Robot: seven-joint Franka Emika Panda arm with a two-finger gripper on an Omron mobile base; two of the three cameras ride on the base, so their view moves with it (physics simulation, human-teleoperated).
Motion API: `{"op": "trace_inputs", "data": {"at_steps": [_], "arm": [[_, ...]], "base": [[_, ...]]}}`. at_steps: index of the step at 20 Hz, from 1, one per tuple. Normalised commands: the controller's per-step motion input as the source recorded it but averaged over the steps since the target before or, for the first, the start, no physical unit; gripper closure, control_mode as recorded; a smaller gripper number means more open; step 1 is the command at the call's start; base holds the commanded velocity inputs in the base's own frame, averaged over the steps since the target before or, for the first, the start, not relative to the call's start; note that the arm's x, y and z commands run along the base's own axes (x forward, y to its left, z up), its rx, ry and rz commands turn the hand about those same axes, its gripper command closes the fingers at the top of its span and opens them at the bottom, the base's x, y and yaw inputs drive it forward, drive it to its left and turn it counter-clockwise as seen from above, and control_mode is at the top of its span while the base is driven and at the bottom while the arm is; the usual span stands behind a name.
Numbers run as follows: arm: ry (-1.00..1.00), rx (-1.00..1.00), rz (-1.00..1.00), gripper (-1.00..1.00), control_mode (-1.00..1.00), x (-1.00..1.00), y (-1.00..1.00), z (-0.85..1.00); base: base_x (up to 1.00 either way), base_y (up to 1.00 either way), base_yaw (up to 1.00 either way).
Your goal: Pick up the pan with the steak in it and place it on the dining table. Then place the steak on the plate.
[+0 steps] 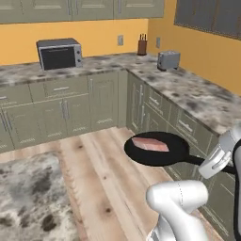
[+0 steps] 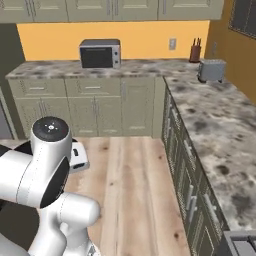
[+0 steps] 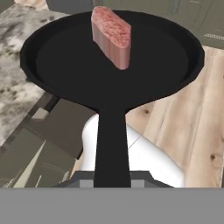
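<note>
Fingers pinched on the pan (image 3: 112,57) handle, judged from the hand view, where the contact itself is hidden at the bottom edge. Pan is held level in the air over the wood floor (image 1: 101,164) so the steak (image 1: 150,144) stays seated near its far rim. Dining table tabletop (image 1: 28,202) is seen low left, its edge near; open floor lies between. Wall cabinets (image 1: 61,110) well apart behind.

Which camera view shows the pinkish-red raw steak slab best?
The hand view: the pinkish-red raw steak slab sits close and unobstructed in the black round frying pan. The left base view shows it smaller, from farther off. The right base view adds nothing on it.
</note>
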Motion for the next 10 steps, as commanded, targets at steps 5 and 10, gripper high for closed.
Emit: {"op": "trace_inputs", "data": {"at_steps": [5, 10], "arm": [[0.0, 0.0, 0.0, 1.0, 1.0, 0.0, 0.0, 0.0], [0.0, 0.0, 0.0, 1.0, 1.0, 0.0, 0.0, 0.0]], "base": [[-0.09, -0.31, 0.41], [-0.12, -0.31, 0.4]]}}
